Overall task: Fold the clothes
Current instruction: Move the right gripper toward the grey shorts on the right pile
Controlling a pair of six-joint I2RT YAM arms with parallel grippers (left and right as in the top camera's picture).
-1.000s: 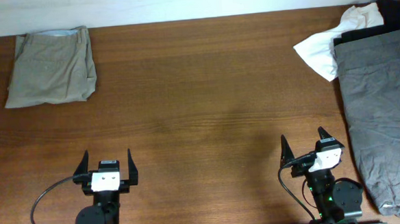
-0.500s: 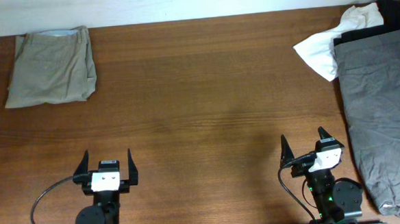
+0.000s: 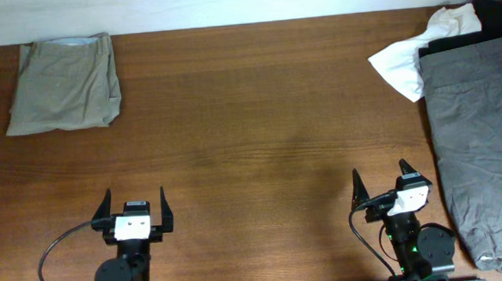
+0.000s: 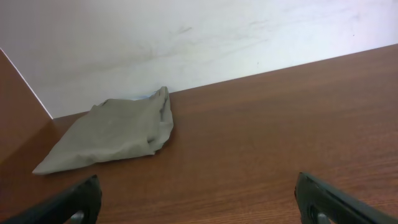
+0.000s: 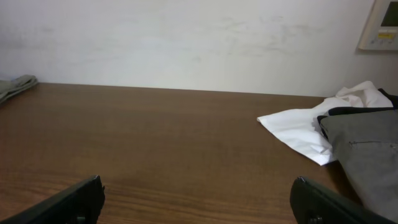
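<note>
My left claw [image 3: 134, 198] released, holding nothing, my right claw [image 3: 380, 175] spread wide too, grey trousers [image 3: 475, 146] flat on the table [image 3: 259, 123] near my right, white piece [image 3: 399, 64] and black piece [image 3: 490, 12] at their far end, folded khaki trousers [image 3: 63, 84] in far left corner.

Folded khaki trousers [image 3: 62, 85] far-left; grey trousers [image 3: 479, 146] flat along the right edge.
</note>
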